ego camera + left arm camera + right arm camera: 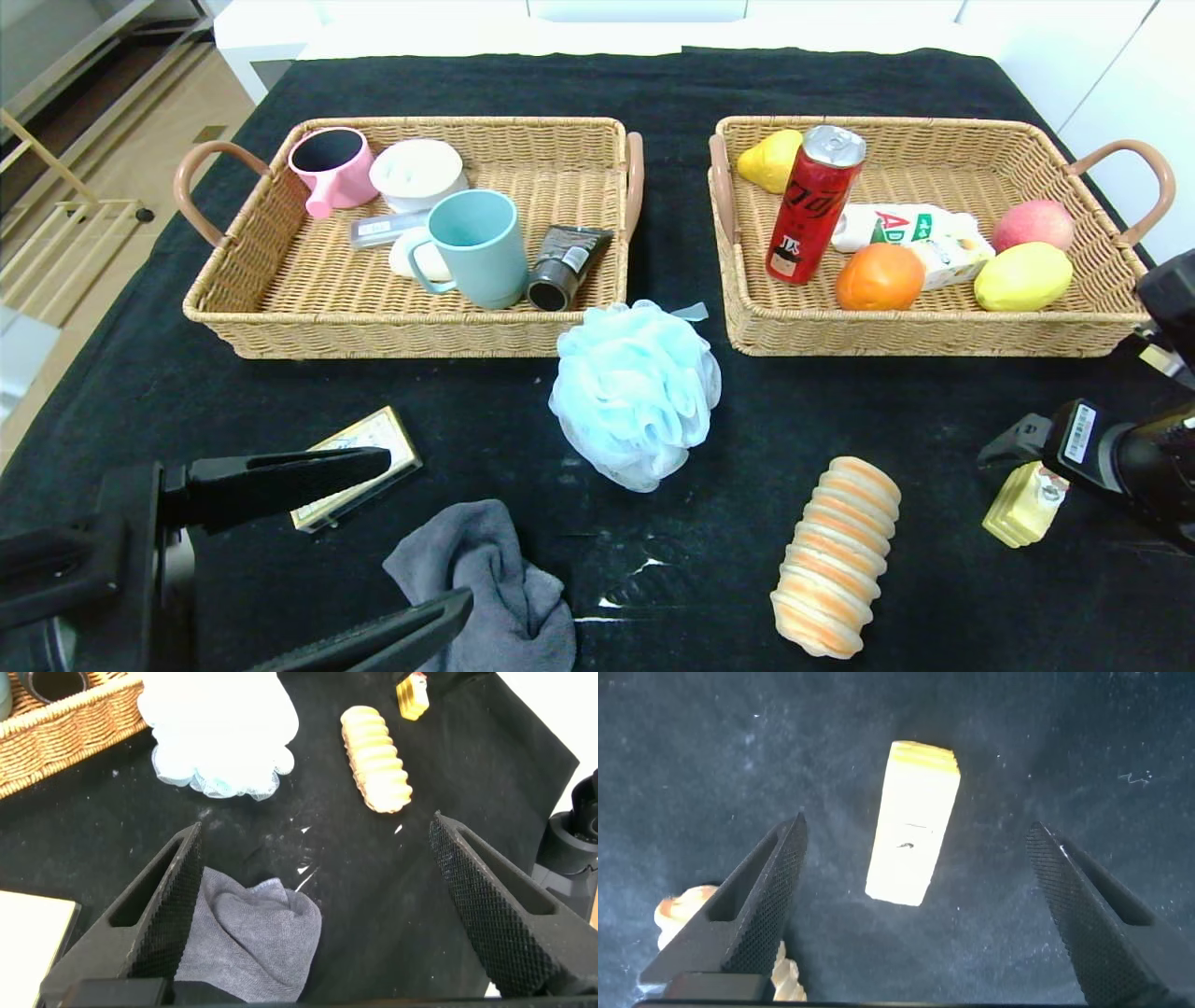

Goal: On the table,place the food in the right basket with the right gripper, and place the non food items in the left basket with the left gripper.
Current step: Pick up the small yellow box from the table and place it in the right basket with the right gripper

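My left gripper (429,529) is open, low at the front left, with a crumpled grey cloth (495,579) by one finger (168,905); the cloth (248,938) lies partly between the jaws. My right gripper (1022,467) is open above a small yellow packet (1022,509); in the right wrist view the packet (910,826) lies on the table between the spread fingers (757,905). A striped bread roll (836,555) and a pale blue bath puff (635,392) lie on the black cloth. A flat gold-edged box (383,434) lies at the front left.
The left basket (280,327) holds a pink cup, a white lid, a teal mug (481,247) and a black tube. The right basket (934,331) holds a red can (812,205), a pear, an orange, a white packet, a peach and a yellow fruit.
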Action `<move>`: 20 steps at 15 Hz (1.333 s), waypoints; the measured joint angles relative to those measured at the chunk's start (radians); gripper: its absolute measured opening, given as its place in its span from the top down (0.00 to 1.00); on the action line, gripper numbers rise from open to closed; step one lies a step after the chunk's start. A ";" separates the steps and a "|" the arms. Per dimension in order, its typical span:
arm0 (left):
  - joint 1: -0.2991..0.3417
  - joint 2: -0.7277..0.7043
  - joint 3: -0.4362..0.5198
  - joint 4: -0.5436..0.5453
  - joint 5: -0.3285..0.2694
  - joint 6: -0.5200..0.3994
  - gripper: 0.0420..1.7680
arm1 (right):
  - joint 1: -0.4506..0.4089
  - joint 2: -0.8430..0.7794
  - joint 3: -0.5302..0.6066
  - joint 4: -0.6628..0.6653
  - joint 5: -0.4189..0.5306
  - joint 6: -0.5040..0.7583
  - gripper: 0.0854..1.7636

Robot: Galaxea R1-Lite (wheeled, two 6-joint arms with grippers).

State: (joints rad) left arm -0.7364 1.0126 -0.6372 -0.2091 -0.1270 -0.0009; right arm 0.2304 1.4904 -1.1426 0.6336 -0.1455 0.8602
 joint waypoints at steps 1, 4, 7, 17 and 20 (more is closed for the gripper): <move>0.000 0.000 0.000 0.000 0.000 0.000 0.03 | 0.000 0.006 0.003 -0.003 0.000 0.000 0.03; 0.000 0.000 0.000 0.000 0.000 0.000 0.03 | 0.000 0.024 0.016 -0.031 0.013 0.019 0.03; 0.000 0.000 0.000 0.000 0.000 0.000 0.03 | -0.001 0.033 0.022 -0.043 0.020 0.020 0.03; 0.000 -0.001 -0.001 -0.001 0.000 0.000 0.03 | -0.001 0.052 0.024 -0.045 0.017 0.019 0.60; 0.000 -0.001 0.000 0.000 0.000 0.000 0.03 | -0.001 0.056 0.023 -0.045 0.017 0.016 0.86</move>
State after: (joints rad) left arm -0.7364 1.0113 -0.6372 -0.2087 -0.1268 -0.0013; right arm 0.2298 1.5462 -1.1194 0.5883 -0.1289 0.8760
